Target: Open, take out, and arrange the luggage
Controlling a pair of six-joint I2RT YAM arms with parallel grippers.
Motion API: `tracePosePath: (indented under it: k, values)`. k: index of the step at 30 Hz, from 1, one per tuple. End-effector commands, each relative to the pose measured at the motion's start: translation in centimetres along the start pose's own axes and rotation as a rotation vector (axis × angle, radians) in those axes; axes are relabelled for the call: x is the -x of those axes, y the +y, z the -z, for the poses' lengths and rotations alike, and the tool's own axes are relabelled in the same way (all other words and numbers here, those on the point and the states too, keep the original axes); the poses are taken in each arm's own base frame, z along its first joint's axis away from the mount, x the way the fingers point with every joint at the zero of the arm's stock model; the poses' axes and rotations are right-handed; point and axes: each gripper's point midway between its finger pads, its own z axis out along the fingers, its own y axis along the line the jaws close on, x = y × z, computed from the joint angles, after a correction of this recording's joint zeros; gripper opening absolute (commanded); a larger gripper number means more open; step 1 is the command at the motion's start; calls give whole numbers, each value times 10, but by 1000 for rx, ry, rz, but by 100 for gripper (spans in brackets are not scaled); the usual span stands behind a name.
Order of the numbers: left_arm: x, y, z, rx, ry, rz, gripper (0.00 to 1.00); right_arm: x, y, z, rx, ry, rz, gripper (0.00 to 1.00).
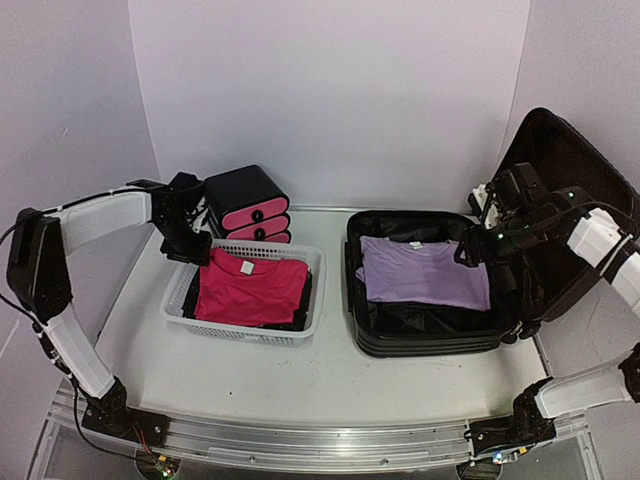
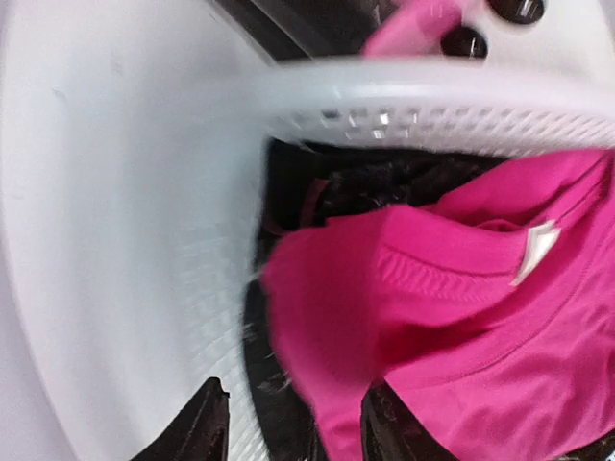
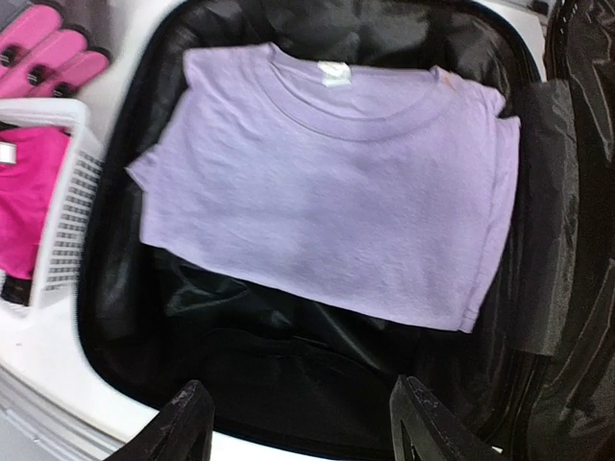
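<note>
Lying open on right of bench (image 1: 330, 385), luggage (image 1: 425, 342) holds lilac shirt (image 1: 425, 275), lid (image 1: 575, 190) raised. Right hand (image 3: 300, 423) hovers over it, fingers (image 3: 183, 423) spread, empty. Left hand (image 2: 288, 418) released above white basket (image 1: 240, 335) corner, pink shirt (image 1: 250, 285) edge between fingers.

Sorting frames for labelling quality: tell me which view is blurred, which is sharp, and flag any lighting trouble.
Top external: sharp and evenly lit, only soft shadows beside the white mesh basket. Left wrist: the blurriest, the basket's rim smeared and the pink T-shirt soft. Right wrist: mildly soft, the lilac T-shirt readable, the black lining of the suitcase dark with little detail.
</note>
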Motion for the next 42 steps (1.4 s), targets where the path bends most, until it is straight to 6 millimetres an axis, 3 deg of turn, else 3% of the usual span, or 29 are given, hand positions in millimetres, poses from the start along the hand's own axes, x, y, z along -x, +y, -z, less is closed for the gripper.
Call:
tracePosePath:
  k: [1, 4, 9, 14, 16, 21, 26, 35, 42]
  values:
    - [27, 22, 93, 66, -258, 27, 50, -1, -10, -16, -132, 66, 76, 65]
    - [28, -3, 127, -107, -336, 34, 58, -1, 2, -36, -195, 136, 180, 66]
    - [28, -67, 163, -537, -398, 71, 68, 1, 45, -79, -189, 219, 337, 68]
    - [21, -115, 176, -837, -369, 107, 74, -4, 99, -115, -50, 271, 489, 67]
    - [16, -128, 171, -877, -340, 95, 74, -5, 108, -127, -15, 277, 487, 66]
    - [7, -148, 162, -895, -305, 69, 74, 1, 130, -150, 64, 237, 434, 62]
    - [-2, -159, 149, -893, -263, 53, 74, -4, 121, -161, 24, 251, 469, 58]
    - [-8, -164, 138, -892, -237, 35, 74, -21, 123, -149, 150, 235, 851, 66]
    - [-8, -167, 136, -899, -228, 33, 74, -27, 128, -157, 252, 187, 1011, 72]
